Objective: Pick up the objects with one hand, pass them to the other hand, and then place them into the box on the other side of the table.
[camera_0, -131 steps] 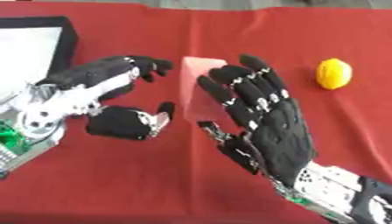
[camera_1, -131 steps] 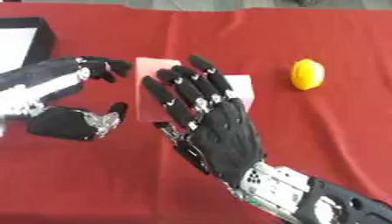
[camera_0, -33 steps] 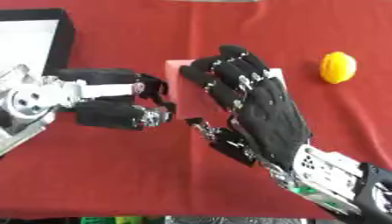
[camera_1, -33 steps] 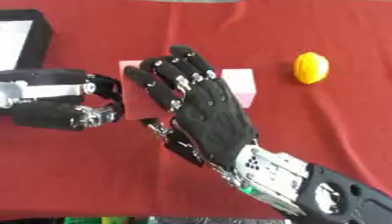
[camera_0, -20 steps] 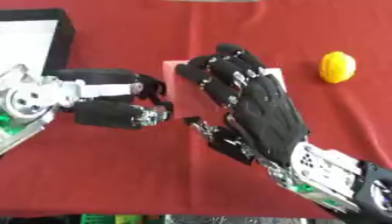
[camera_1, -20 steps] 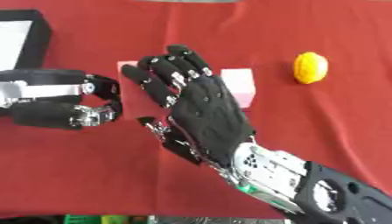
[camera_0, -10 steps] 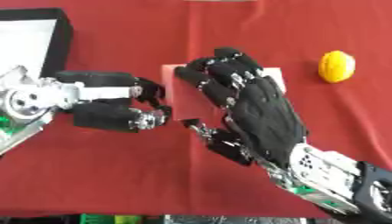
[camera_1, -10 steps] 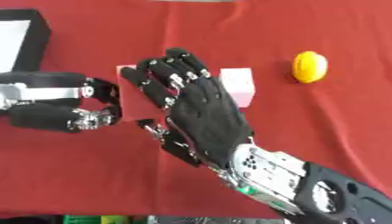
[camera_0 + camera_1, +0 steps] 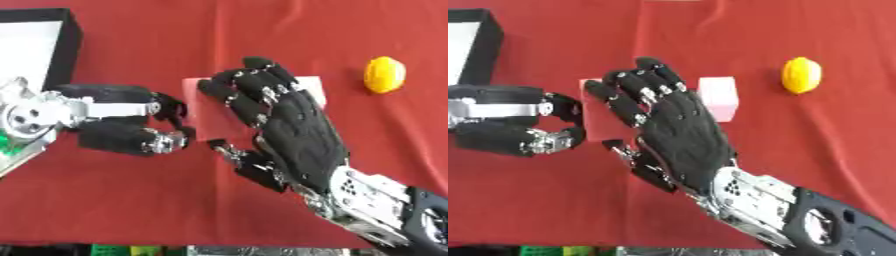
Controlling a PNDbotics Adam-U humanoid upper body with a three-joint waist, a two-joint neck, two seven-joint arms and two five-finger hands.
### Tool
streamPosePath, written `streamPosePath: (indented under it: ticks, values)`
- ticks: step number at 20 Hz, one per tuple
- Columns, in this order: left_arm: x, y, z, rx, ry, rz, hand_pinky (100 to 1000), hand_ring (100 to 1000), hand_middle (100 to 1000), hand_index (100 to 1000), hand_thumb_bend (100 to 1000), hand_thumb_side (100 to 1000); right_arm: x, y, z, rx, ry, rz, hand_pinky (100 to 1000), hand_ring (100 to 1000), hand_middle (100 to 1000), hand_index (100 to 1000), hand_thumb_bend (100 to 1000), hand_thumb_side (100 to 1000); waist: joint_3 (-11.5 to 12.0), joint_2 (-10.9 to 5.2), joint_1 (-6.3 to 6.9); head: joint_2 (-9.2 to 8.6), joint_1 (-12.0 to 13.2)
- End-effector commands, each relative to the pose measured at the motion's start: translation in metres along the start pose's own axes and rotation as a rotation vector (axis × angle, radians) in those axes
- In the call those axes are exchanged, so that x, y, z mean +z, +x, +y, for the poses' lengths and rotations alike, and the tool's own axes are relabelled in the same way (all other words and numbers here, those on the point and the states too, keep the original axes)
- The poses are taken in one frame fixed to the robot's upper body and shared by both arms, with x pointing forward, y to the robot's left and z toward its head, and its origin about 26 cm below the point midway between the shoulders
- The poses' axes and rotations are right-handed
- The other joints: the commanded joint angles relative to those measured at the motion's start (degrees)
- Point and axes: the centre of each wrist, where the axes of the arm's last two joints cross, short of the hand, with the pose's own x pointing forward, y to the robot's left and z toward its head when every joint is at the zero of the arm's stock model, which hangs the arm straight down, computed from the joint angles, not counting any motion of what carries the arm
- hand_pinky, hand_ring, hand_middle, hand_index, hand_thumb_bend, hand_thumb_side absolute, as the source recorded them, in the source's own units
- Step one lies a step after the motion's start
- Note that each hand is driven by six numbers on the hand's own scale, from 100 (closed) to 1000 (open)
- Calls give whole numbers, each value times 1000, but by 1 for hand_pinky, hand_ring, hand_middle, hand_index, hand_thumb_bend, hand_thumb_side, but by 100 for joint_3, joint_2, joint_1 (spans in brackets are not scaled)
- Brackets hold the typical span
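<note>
A pink block (image 9: 210,112) is held up between my two hands over the red table. My right hand (image 9: 297,132) comes in from the lower right, back toward the camera. Its fingers lie across the block's face, its thumb sits at the block's lower edge, and it hides the block's middle. My left hand (image 9: 131,120) reaches in from the left, fingers and thumb curled onto the block's left edge. A yellow lemon-like object (image 9: 385,74) lies on the cloth at the right. The black box (image 9: 72,45) with a white inside stands at the upper left.
Red cloth (image 9: 131,200) covers the table. The table's front edge runs along the bottom of the view, with a green and dark strip below it. My left arm's silver joint (image 9: 31,115) sits at the left edge beside the box.
My left hand has crept slightly to the left, and its curled fingers meet the block's left edge. My right hand keeps the block in nearly the same place.
</note>
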Motion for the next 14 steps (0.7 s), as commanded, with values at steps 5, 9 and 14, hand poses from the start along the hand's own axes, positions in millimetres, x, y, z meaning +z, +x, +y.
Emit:
streamPosePath:
  ticks: [5, 9, 14]
  values:
    - [-4, 32, 2, 16, -48, -206, 955, 908, 882, 980, 801, 1000, -3, -2, 3, 15, 25, -9, 816, 589, 519, 698, 176, 100, 1, -86, 4, 6, -8]
    - [-6, 36, 4, 16, -49, -221, 955, 908, 881, 980, 811, 1000, -3, -1, 4, 13, 29, -25, 820, 586, 519, 698, 177, 100, 12, -90, 1, -5, -14]
    - [-8, 41, 6, 23, -54, -238, 959, 909, 879, 979, 828, 1000, -3, 0, 4, 9, 38, -39, 827, 582, 519, 698, 180, 100, 25, -95, -6, -8, -15]
